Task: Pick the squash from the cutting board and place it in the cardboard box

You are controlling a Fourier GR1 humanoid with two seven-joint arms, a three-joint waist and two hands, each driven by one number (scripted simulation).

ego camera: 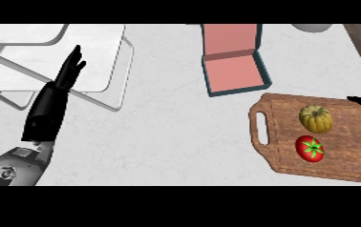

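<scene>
The squash (316,118) is small, ribbed and yellow-green; it lies on the wooden cutting board (282,126) beside a tomato (310,148). The cardboard box (235,68) (pink inside) sits open nearby on the pale counter (169,126). Left hand (67,76) rests, fingers straight; right hand barely visible, fingers unclear.

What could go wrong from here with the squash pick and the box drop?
1. The tomato sits right beside the squash on the cutting board; a reaching hand may knock it.
2. The box has its lid flap standing open, and the opening is wide, but the squash might still catch the rim.
3. Only a tip of the right hand shows; its pose is unclear.
</scene>
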